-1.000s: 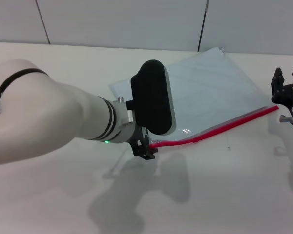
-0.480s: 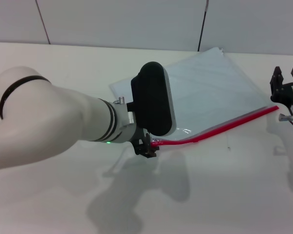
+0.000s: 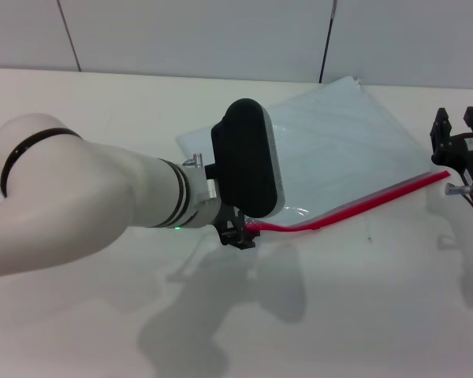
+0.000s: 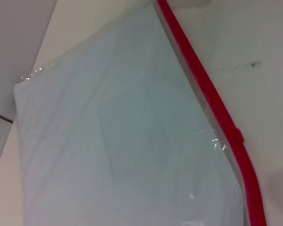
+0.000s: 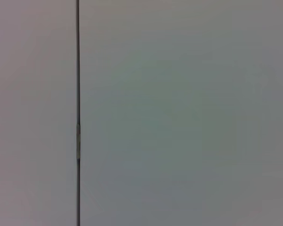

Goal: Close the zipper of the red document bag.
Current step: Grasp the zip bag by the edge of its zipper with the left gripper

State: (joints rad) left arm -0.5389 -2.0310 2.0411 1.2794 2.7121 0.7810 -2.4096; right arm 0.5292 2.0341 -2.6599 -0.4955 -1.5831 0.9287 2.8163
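The red document bag [image 3: 331,150] lies flat and slanted on the white table, translucent pale blue-grey. Its zipper [image 3: 378,197] runs along the near edge as a thin red strip. My left gripper [image 3: 240,235] sits at the strip's left end and is wide open, though the black wrist housing hides most of the fingers. In the left wrist view the zipper [image 4: 212,101] crosses the bag [image 4: 113,132], with a small red slider [image 4: 236,136] on it. Just beyond the strip's right end my right gripper [image 3: 459,124] stands open, holding nothing.
The white table [image 3: 363,299] spreads around the bag. A grey panelled wall [image 3: 221,31] with dark seams stands behind it. The right wrist view shows only the wall [image 5: 179,113] and one seam. My left forearm [image 3: 87,205] crosses the near left.
My left gripper has shifted slightly right along the strip's left end, which now lies slightly higher. The right gripper has crept a little left toward the strip's right end.
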